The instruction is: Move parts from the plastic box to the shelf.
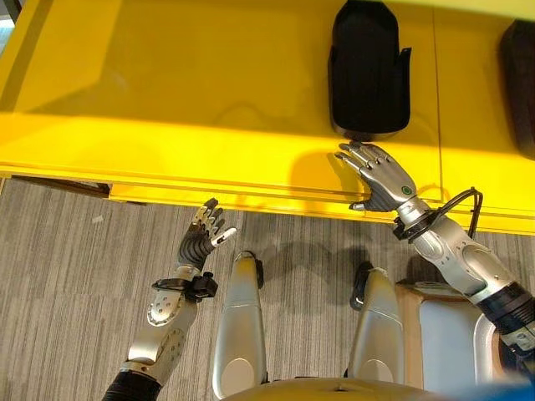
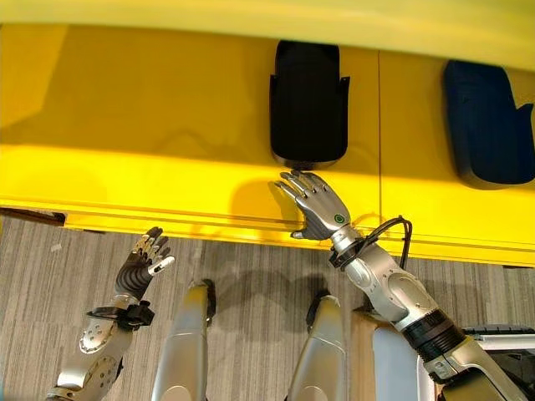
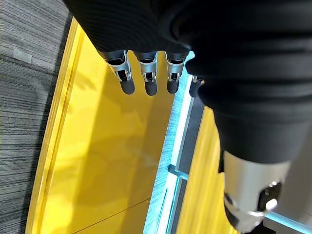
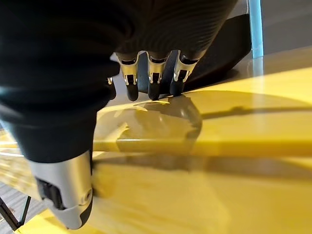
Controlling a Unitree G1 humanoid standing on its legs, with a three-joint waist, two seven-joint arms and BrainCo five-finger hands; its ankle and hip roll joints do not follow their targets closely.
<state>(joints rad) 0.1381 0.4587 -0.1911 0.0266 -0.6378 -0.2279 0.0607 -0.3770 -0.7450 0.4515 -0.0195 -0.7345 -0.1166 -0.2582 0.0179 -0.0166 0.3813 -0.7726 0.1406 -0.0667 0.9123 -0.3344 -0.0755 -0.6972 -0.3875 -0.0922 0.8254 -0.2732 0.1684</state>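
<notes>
Fingers straight and empty, the right hand (image 1: pixel 386 180) hovers just short of the black plastic part (image 1: pixel 368 68) lying on the glossy yellow shelf (image 1: pixel 167 100) — apparently delivered; the left hand (image 1: pixel 203 236) hangs relaxed, empty, over the grey carpeted floor (image 1: pixel 67 284).

Shelf (image 1: pixel 167 100): glossy bright yellow, paler band along front edge.
Part (image 1: pixel 369 71) just beyond right hand's fingertips: matte black, smooth face.
Second part (image 2: pixel 487 125) farther out to that hand's side: dark navy-black.
Floor (image 1: pixel 67 276): grey carpet, thin streaked stripes.
Right hand (image 1: pixel 383 177): silver fingers, dark tips, green dot on back.
Left hand (image 1: pixel 202 236): silver fingers, dark tips, black ribbed cover.
</notes>
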